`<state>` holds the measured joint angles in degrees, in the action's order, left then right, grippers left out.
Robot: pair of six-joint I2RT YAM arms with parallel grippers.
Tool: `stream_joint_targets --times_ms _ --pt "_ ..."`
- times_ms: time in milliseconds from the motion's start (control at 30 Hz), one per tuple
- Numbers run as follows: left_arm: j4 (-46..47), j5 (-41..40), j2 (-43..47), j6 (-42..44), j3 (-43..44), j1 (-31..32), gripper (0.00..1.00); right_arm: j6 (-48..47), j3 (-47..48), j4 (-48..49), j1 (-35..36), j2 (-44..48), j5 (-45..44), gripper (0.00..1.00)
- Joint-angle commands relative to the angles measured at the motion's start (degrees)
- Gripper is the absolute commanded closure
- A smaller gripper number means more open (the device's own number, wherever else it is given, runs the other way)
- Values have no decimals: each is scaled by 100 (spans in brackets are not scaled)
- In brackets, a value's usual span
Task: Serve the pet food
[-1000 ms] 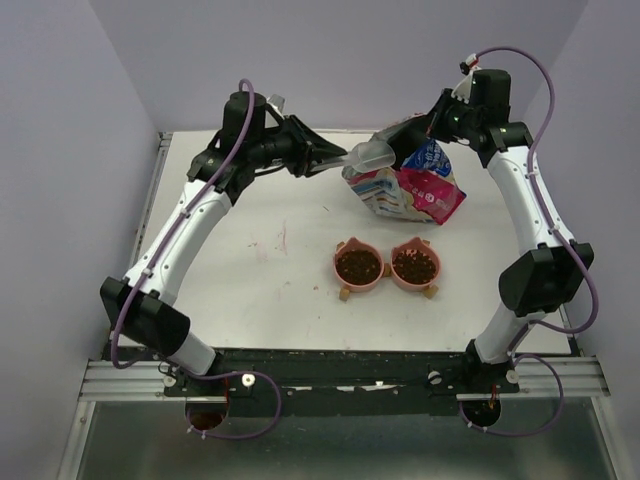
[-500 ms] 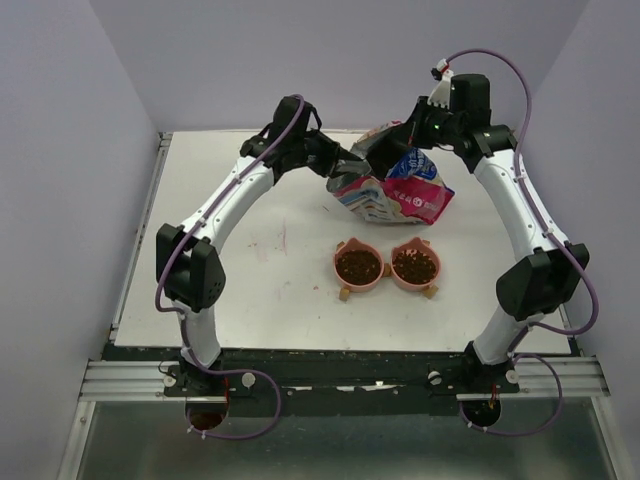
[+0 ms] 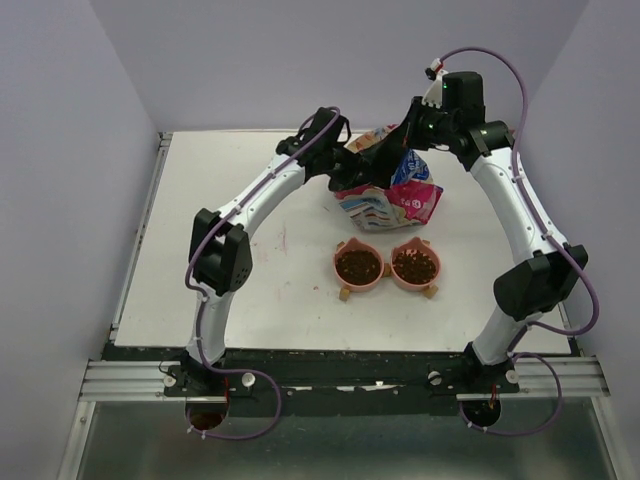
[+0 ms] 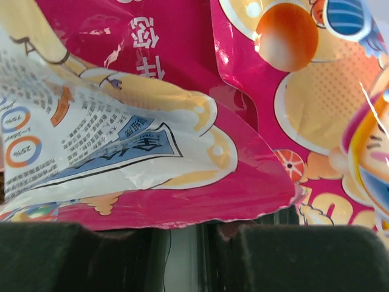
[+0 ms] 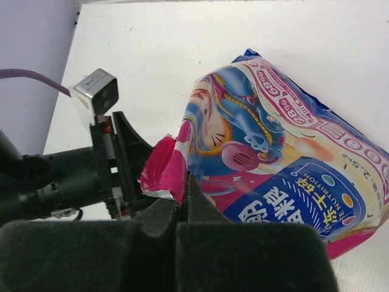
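Pet food fills both halves of the twin pink bowl (image 3: 338,266): dark brown kibble on the left (image 3: 358,265) and on the right (image 3: 415,266). Behind the bowl stands the pink printed bag (image 3: 400,195). My right gripper (image 3: 408,135) is shut on the bag's torn top edge (image 5: 167,164) and holds it up; its jaws (image 5: 182,191) pinch the foil. My left gripper (image 3: 362,160) reaches into the bag's mouth, with the bag (image 4: 182,121) filling its view. A pale scoop handle (image 4: 182,255) sits between its jaws (image 4: 194,234); the rest of the scoop is hidden under the bag's flap.
The white table (image 3: 204,196) has reddish smears (image 3: 280,238) and a few loose crumbs (image 3: 318,290) left of the bowl. Purple walls close in on three sides. The left arm's wrist camera (image 5: 97,91) sits beside the bag's mouth.
The left arm has swung right and pushed the clear scoop into the bag's mouth, where it is now hidden. The right gripper has drawn the bag's top a little to the left, bunching the bag.
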<state>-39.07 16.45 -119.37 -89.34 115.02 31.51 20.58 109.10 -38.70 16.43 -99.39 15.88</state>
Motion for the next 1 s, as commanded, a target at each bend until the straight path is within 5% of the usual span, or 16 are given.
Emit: stream_joint_targets --times_ms 0,167,367,467,667,967 --pt "-384 -907 -893 -374 310 -4 100 578 630 495 71 333 240 100" --pt "1089 -530 -1212 266 110 22 100 868 770 293 63 333 346 100" --pt "5639 894 -421 -486 -1884 -83 100 711 710 99 -51 491 65 100" --pt "7260 1377 -385 -1101 -1844 -171 100 781 499 301 -209 561 73 100" --pt "8441 1862 -272 -2122 -1508 -347 100 1220 621 539 -579 334 337 100" --pt "8477 2117 774 -2412 -3204 -567 100 1545 1430 213 -869 -185 108 100"
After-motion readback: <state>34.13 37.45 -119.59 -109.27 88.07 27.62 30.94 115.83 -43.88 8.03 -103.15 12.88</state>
